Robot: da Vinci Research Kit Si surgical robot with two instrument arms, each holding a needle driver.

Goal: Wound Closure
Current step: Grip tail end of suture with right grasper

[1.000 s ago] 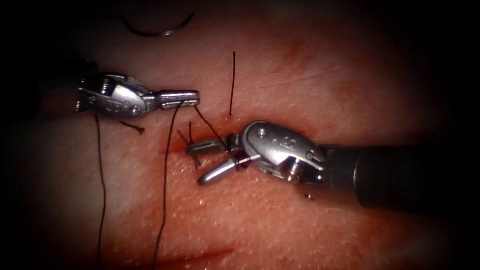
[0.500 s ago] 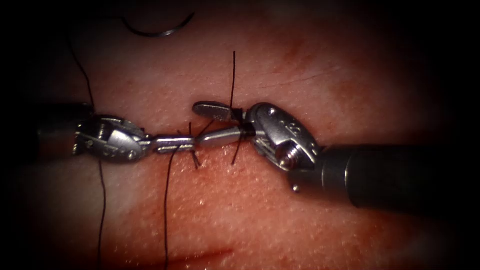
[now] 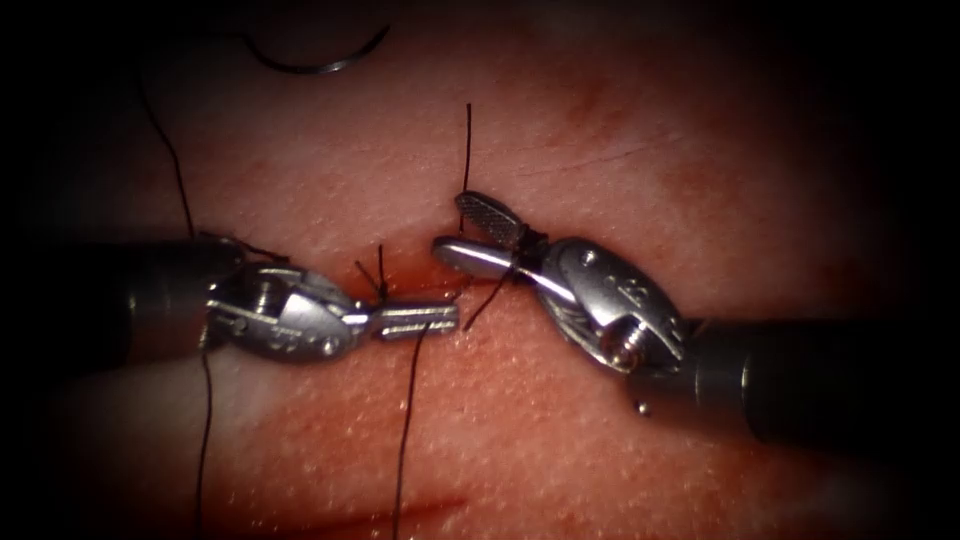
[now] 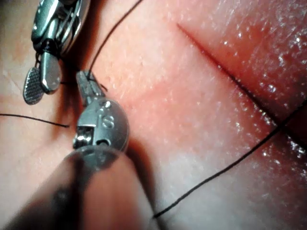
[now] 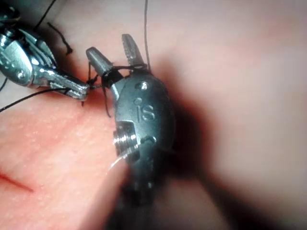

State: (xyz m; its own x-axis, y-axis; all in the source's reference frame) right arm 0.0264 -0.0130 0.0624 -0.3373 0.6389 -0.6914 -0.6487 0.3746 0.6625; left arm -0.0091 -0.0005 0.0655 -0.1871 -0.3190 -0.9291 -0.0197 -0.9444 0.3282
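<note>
The needle (image 3: 318, 62) is lying on the tissue (image 3: 560, 440) far behind both tools, left of the cut (image 3: 420, 285).

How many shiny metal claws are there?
2. The left end effector lies left of the cut, shut on the thread. The right end effector comes from the right, open, thread looped round it. The needle lies loose on the tissue.

The left tool (image 3: 415, 320), jaws pressed together on the thread (image 3: 403, 430), reaches level toward three o'clock, while the right tool (image 3: 470, 232), jaws spread and wrapped with thread at their base, points toward ten o'clock, tips near each other.
</note>
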